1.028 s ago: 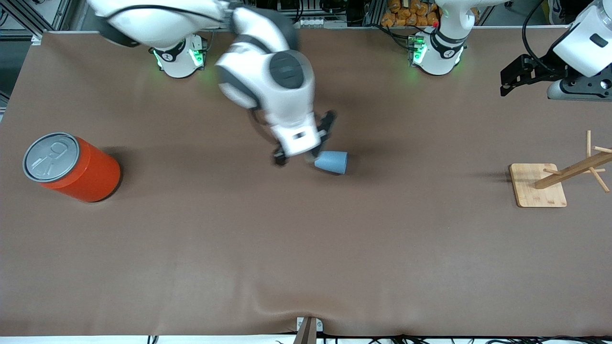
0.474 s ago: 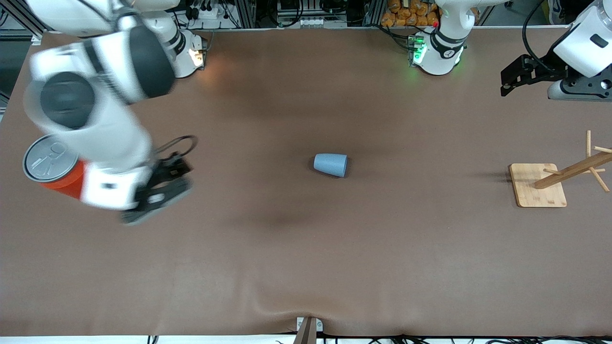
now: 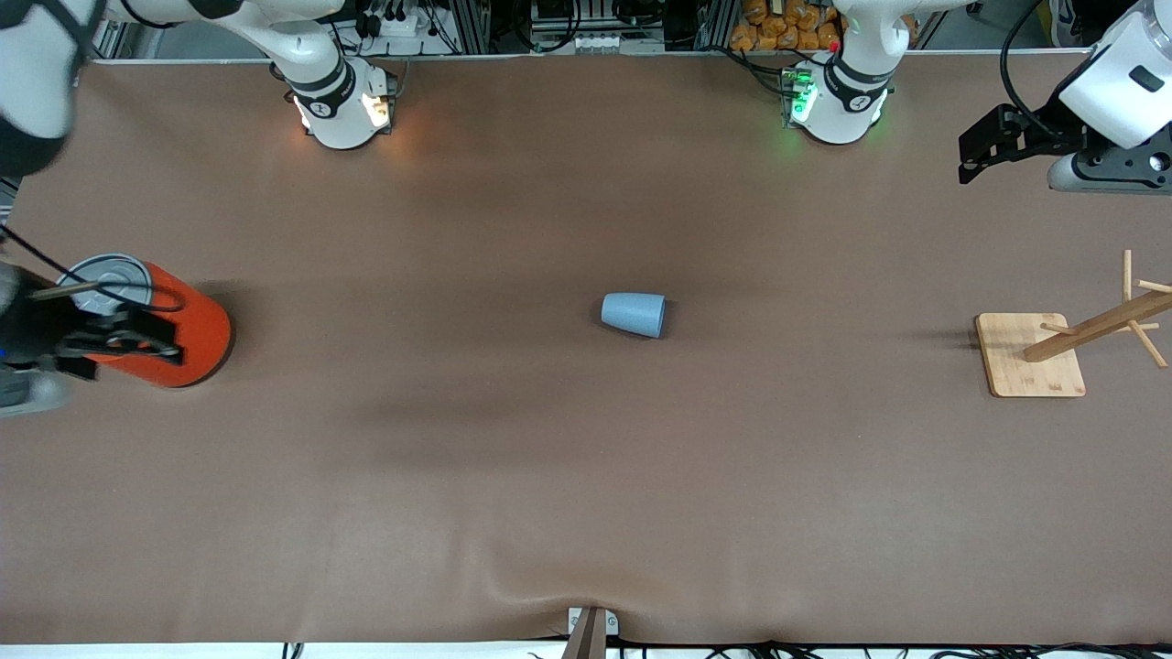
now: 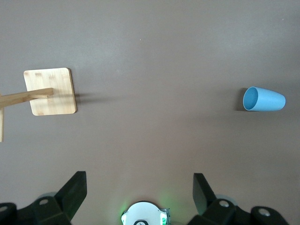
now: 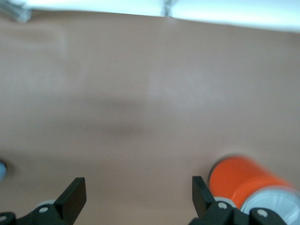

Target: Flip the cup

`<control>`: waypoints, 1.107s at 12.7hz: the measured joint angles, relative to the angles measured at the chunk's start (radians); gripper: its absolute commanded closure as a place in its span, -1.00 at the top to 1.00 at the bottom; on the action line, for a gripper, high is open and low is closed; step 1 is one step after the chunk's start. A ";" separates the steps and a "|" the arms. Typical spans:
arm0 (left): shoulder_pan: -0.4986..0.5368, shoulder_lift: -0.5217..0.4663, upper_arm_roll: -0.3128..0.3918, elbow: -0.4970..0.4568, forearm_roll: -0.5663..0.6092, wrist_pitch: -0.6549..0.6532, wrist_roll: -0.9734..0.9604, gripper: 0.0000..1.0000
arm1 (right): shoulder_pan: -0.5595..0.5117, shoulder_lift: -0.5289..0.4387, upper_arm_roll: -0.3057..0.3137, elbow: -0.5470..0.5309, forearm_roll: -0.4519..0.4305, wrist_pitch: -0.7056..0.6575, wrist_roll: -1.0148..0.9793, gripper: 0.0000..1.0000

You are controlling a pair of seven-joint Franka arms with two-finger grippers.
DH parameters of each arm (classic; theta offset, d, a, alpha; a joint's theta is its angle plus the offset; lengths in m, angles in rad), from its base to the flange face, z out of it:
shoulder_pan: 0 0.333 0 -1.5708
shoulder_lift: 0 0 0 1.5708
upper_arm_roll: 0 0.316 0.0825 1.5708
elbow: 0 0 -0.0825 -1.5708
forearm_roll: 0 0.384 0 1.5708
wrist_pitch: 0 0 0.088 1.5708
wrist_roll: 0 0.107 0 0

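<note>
The small light-blue cup (image 3: 634, 314) lies on its side in the middle of the brown table, its wider mouth toward the left arm's end. In the left wrist view the cup (image 4: 264, 99) shows its darker blue inside. My right gripper (image 3: 137, 337) hangs open over the orange can (image 3: 160, 339) at the right arm's end, far from the cup. Nothing is between its fingers (image 5: 75, 193) in the right wrist view. My left gripper (image 3: 978, 154) waits open and empty, raised over the table near the left arm's base.
A wooden peg rack on a square bamboo base (image 3: 1030, 354) stands at the left arm's end. The orange can (image 5: 243, 180) with a grey pull-tab lid stands upright at the right arm's end. The arm bases (image 3: 343, 105) stand along the table's edge farthest from the front camera.
My right arm has swung from beside the cup to the right arm's end, now over the orange can. The cup lies as it did. The left arm has not moved.
</note>
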State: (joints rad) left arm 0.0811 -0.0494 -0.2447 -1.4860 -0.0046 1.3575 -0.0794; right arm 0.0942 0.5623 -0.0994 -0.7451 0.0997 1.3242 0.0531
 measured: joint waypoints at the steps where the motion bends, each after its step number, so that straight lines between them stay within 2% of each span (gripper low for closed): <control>1: 0.000 0.000 0.000 -0.001 0.000 -0.001 0.000 1.00 | -0.005 -0.001 -0.009 -0.003 0.006 -0.021 0.123 1.00; 3: 0.000 0.000 0.000 -0.002 0.000 -0.001 0.000 1.00 | -0.004 -0.015 -0.011 -0.044 0.006 -0.035 0.277 1.00; 4: 0.000 0.000 0.000 -0.002 0.000 -0.003 0.000 1.00 | -0.005 -0.046 -0.016 -0.109 0.006 0.013 0.302 1.00; 7: 0.000 -0.001 0.000 -0.002 0.000 -0.004 0.000 1.00 | -0.016 -0.267 -0.026 -0.506 -0.022 0.327 0.305 1.00; 9: 0.000 -0.002 0.000 -0.002 0.000 -0.004 0.000 1.00 | -0.022 -0.422 -0.024 -0.769 -0.041 0.428 0.304 1.00; 10: 0.000 -0.002 0.000 -0.002 0.000 -0.004 0.000 1.00 | -0.027 -0.472 -0.024 -0.856 -0.051 0.456 0.286 1.00; 12: 0.000 -0.003 0.000 -0.002 0.000 -0.004 0.000 1.00 | -0.037 -0.494 -0.024 -0.875 -0.075 0.454 0.183 1.00; 14: 0.000 -0.003 0.000 -0.002 0.000 -0.004 0.000 1.00 | -0.039 -0.485 -0.025 -0.821 -0.086 0.352 0.143 1.00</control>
State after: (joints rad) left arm 0.0807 -0.0523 -0.2451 -1.4876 -0.0041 1.3539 -0.0799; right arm 0.0553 0.0771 -0.1248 -1.5658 0.0139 1.6763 0.1960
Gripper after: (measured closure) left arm 0.000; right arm 0.000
